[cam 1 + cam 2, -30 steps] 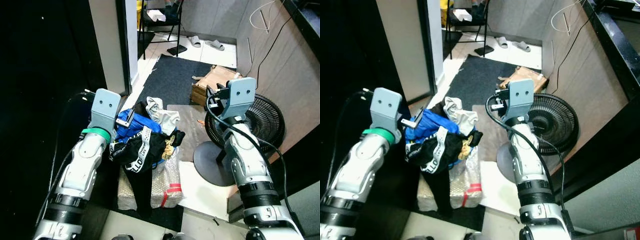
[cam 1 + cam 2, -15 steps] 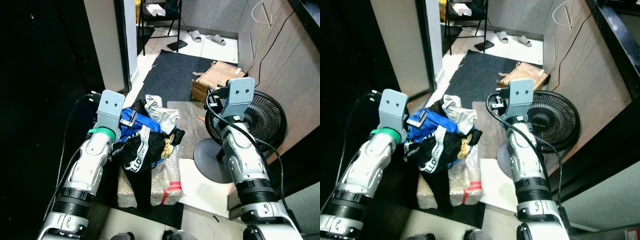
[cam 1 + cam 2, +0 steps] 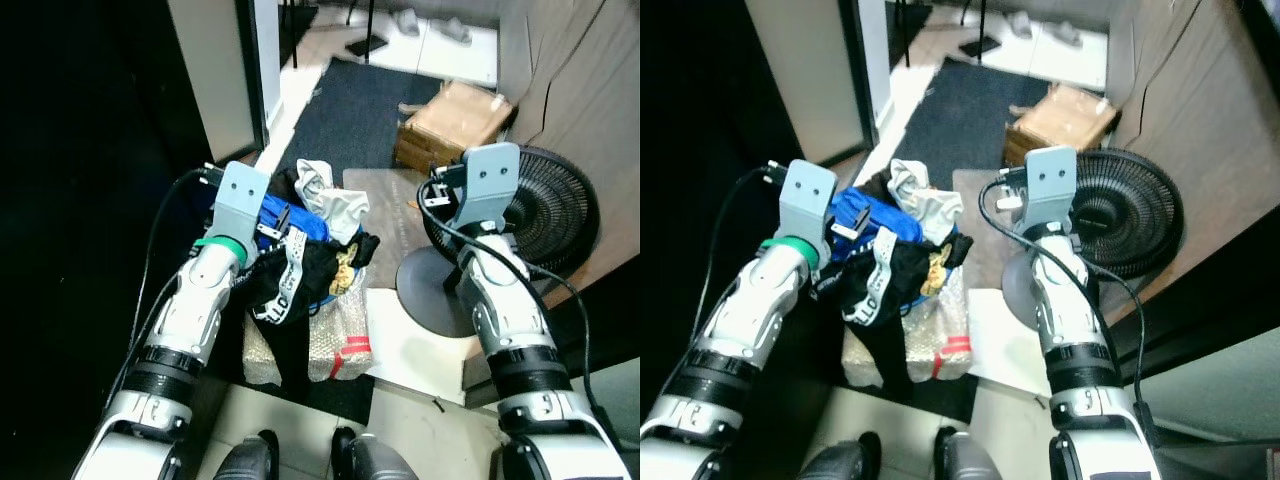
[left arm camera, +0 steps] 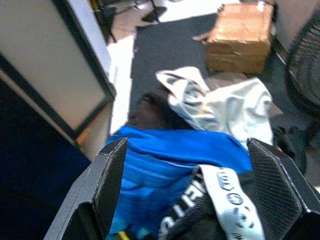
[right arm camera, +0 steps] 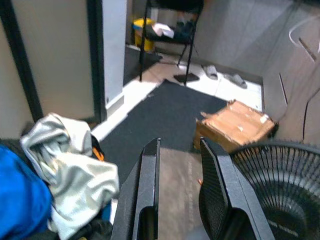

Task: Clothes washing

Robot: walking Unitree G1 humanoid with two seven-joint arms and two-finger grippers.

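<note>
clothes pile point(image 3: 300, 255) heaped on bubble-wrap bundle point(image 3: 340, 345) on floor, centre frame. left gripper point(image 4: 187, 197) spread wide, over blue garment point(image 4: 165, 150) at pile's 9 o'clock. right gripper point(image 5: 177, 187) released w/ narrow gap, above fan point(image 3: 545, 215) at pile's 3 o'clock.

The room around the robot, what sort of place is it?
Probably a lived-in home's utility corner or entryway: a pile of clothes on the floor, a dark floor mat, a standing fan by a cardboard box, and slippers farther back.
</note>
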